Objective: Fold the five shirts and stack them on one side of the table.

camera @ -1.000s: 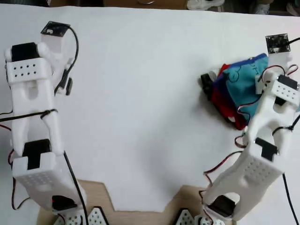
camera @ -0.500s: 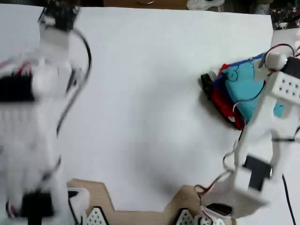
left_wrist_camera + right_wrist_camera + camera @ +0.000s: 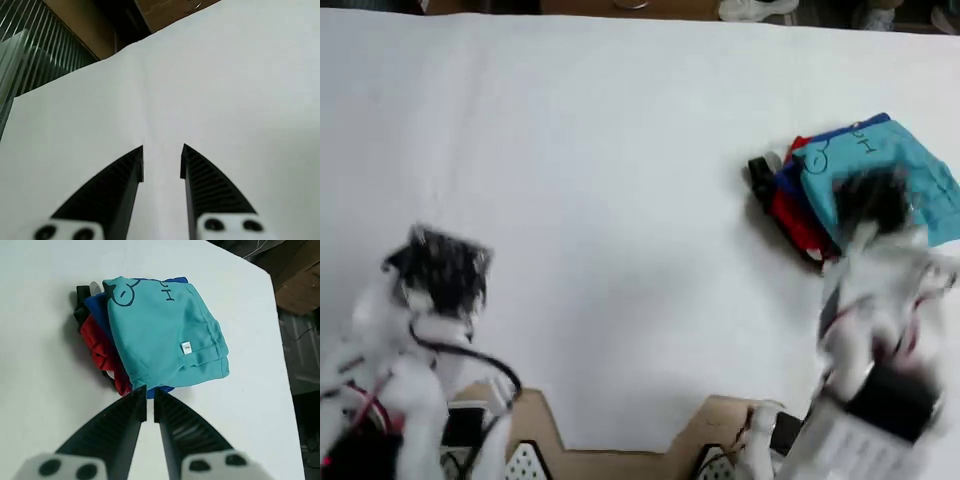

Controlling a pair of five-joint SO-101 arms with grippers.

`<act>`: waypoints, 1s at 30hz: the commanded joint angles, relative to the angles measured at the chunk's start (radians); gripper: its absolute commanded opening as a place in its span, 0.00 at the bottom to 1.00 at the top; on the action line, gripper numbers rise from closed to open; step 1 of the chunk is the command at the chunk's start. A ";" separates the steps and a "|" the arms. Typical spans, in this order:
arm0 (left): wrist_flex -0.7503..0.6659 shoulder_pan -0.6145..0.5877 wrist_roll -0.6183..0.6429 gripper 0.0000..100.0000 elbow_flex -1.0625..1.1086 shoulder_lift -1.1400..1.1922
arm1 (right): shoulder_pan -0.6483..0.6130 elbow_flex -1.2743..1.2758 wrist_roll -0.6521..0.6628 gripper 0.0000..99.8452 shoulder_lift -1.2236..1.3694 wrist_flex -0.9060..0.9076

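- Shirts (image 3: pixel 150 340) are lying folded in a stack just ahead of the right gripper (image 3: pixel 150 396), whose jaws are sitting all but closed, gripping nothing.
- Teal shirt (image 3: pixel 172 325) is topping it, with blue, red and black layers peeking out along one edge.
- Left gripper (image 3: pixel 162 150) is holding its jaws apart and empty, with the white table (image 3: pixel 225 75) stretching ahead.

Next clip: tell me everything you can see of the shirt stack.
The shirt stack is a compact pile of soft folded cloth lying flat on the white table, near its right edge in the high view. A teal shirt with dark printed marks and a small white label tops it; blue, red and black layers peek out beneath. The right gripper hangs by its edge; contact cannot be told.
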 commanded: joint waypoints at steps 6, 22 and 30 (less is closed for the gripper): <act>-0.166 -0.140 -0.005 0.13 0.418 -0.411 | 0.002 0.516 0.051 0.02 -0.644 -0.059; -0.287 -0.229 -0.006 0.13 0.935 -0.404 | 0.008 0.967 0.052 0.02 -0.561 -0.059; -0.256 -0.227 -0.006 0.13 1.089 -0.399 | 0.021 1.102 0.046 0.02 -0.582 -0.085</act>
